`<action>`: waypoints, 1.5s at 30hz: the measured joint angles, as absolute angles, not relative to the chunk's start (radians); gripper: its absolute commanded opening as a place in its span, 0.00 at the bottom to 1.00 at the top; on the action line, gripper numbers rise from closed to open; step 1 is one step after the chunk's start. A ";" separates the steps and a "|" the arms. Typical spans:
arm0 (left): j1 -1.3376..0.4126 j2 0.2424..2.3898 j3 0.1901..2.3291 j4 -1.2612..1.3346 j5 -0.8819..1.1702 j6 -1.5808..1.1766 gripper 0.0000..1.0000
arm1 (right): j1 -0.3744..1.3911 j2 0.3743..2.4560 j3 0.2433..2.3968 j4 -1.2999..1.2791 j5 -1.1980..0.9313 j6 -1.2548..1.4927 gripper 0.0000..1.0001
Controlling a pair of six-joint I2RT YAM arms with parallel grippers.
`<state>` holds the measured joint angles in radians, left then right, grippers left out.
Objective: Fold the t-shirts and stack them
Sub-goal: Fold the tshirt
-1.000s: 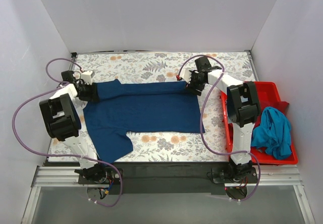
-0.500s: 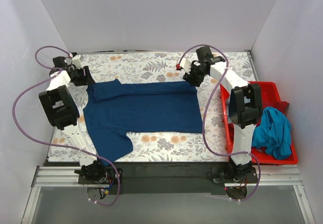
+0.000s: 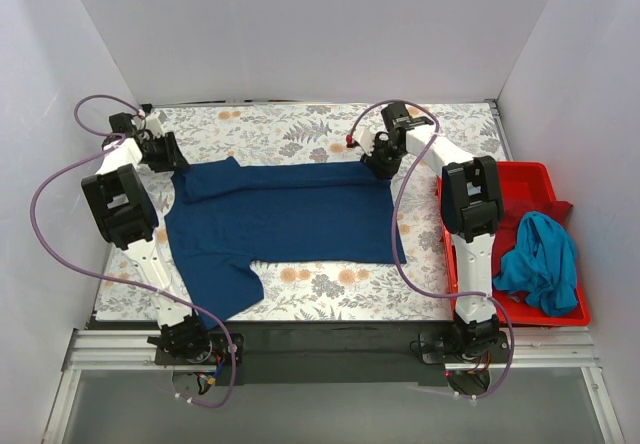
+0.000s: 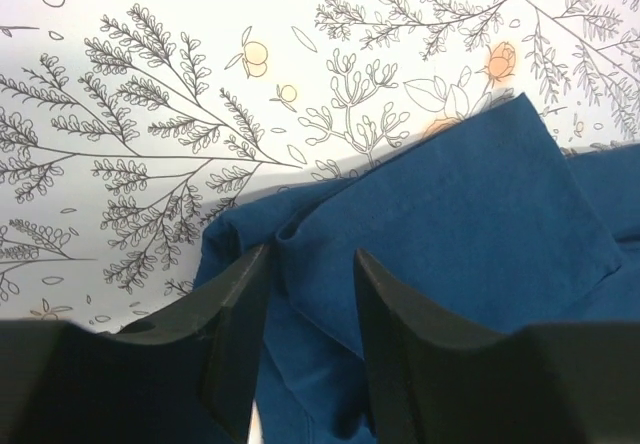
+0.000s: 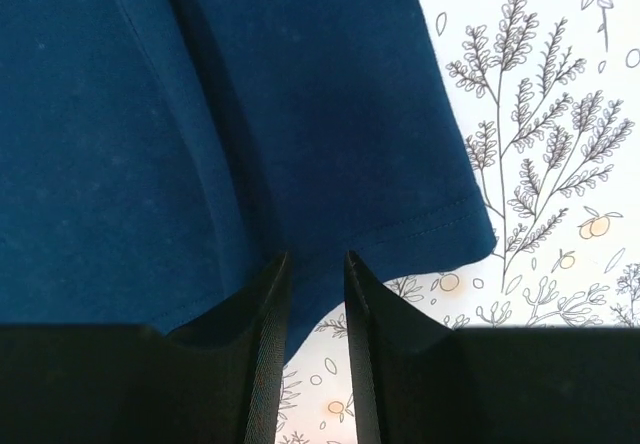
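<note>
Right gripper (image 5: 315, 264) stands narrow astride the navy t-shirt (image 3: 290, 214) at its far-right hem corner, though we cannot tell if it pinches; left gripper (image 4: 310, 259), half spread, straddles the far-left sleeve fold. We judge both want that far edge, so the shirt, flat in the middle of the table (image 3: 300, 129), folds nearward.

A bare strip of worktop (image 3: 270, 124) runs along the far edge between the left arm (image 3: 120, 209) and right arm (image 3: 470, 204), another along the near edge right of the sleeve of the navy t-shirt (image 3: 285, 214). That shirt covers the middle. The red bin (image 3: 535, 176) (a teal t-shirt (image 3: 540, 259) heaped inside) blocks the right edge; white walls (image 3: 300, 34) close three sides.
</note>
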<state>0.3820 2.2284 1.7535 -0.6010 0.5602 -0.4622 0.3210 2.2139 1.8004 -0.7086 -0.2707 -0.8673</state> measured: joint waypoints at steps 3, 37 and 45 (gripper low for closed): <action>0.379 2.239 1.761 -0.599 0.561 -0.469 0.28 | 0.321 2.214 1.790 -0.708 -0.268 -0.867 0.32; 0.357 1.787 1.257 -1.229 0.905 0.577 0.00 | 0.321 2.180 1.748 -0.758 -0.223 -0.892 0.28; 0.357 1.716 1.106 -1.305 0.835 0.846 0.28 | 0.321 2.135 1.711 -0.762 -0.210 -0.899 0.28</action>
<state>0.3569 1.7157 1.1065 -1.3052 0.8349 0.8455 0.3210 2.1353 1.7115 -0.7616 -0.2104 -0.8993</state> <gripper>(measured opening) 0.267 0.282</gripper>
